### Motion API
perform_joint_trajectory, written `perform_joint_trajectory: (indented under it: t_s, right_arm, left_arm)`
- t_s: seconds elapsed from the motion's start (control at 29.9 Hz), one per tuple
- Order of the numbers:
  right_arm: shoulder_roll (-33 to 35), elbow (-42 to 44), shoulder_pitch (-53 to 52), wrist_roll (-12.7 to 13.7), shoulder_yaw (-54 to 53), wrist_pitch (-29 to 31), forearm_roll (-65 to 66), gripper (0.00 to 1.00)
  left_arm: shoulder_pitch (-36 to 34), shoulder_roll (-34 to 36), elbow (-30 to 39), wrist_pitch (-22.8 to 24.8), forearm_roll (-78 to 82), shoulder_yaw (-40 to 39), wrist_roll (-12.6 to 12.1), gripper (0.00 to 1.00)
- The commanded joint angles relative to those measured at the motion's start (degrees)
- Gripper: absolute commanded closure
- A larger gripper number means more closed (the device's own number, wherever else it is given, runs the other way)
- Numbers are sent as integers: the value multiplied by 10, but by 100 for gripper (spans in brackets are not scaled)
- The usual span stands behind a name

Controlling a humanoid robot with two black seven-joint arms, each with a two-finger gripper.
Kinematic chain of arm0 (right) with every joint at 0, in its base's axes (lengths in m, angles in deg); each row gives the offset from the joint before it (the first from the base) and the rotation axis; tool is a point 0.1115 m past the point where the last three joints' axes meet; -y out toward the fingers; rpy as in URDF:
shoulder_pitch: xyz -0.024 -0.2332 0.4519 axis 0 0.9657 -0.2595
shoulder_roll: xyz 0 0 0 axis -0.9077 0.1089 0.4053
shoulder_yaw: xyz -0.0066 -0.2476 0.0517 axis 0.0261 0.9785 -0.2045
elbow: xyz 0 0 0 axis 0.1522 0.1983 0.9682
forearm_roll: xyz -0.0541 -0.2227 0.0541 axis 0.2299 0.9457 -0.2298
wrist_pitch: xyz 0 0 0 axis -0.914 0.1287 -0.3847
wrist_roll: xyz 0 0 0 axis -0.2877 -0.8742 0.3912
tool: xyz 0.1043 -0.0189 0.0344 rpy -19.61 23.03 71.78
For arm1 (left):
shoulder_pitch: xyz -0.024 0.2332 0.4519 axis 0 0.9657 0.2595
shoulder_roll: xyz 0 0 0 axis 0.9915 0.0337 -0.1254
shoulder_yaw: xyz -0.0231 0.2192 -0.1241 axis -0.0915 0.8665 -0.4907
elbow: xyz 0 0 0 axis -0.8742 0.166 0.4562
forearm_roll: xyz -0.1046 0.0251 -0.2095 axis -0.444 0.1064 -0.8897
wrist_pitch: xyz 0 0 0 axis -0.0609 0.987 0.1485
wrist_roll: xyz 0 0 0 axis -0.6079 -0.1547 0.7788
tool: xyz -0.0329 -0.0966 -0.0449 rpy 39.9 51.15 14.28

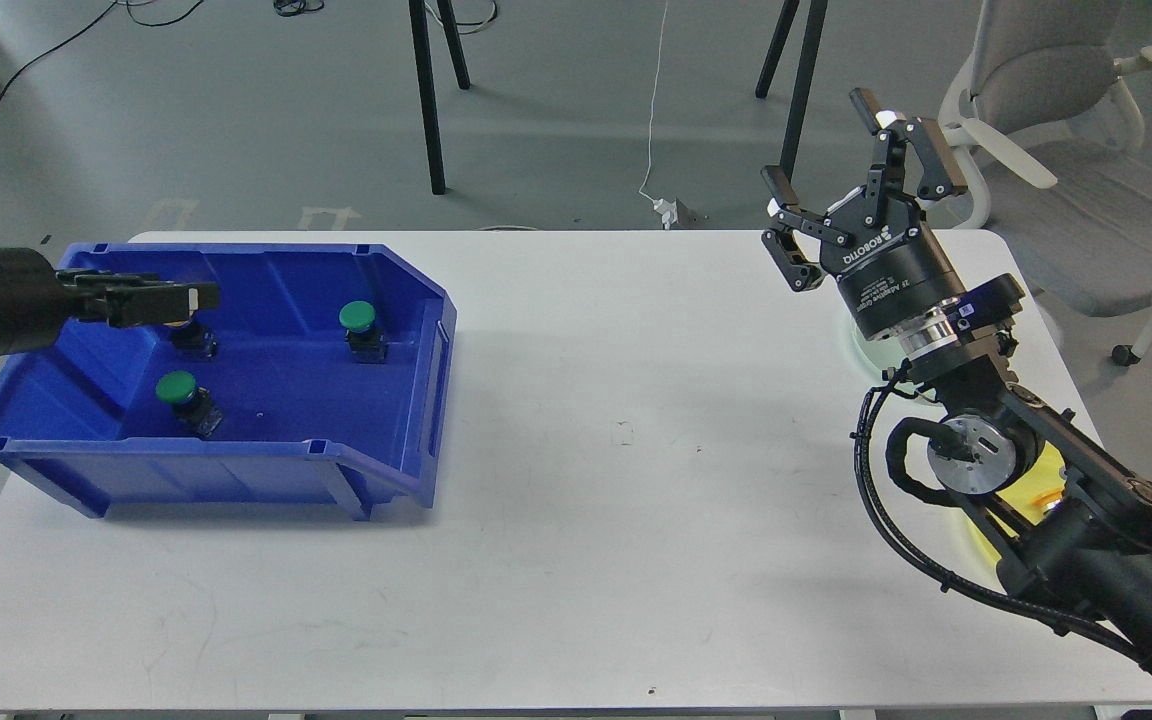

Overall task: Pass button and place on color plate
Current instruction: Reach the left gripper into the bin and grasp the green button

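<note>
A blue bin (433, 350) on the table's left holds two green buttons (357, 317) (176, 388). A third button's dark base (192, 343) shows just under my left gripper (198, 296); its cap is hidden. The left gripper reaches in from the left over the bin's back left, seen side-on, so its finger gap cannot be told. My right gripper (816, 140) is open and empty, raised above the table's far right. A pale green plate (858, 350) is mostly hidden behind it. A yellow plate (1028, 492) shows partly behind the right arm.
The white table (616, 480) spreads between the bin and the plates. A grey office chair (1066, 150) stands behind the right corner, and black tripod legs (796, 110) stand on the floor beyond the table.
</note>
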Motion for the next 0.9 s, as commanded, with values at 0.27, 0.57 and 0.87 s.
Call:
perform_joint_trajectory:
  t_s: [0.27, 0.57, 0.87]
  right_arm:
    - [3, -4, 19, 0, -2, 2, 0, 5]
    - [3, -4, 25, 0, -2, 3, 0, 5]
    - [6, -4, 25, 0, -3, 3, 0, 5]
  left_arm:
    - [2, -68, -92, 0, 57, 44, 0, 17]
    - [1, -107, -149, 0, 55, 61, 0, 20]
    - [2, -110, -151, 0, 54, 62, 0, 29]
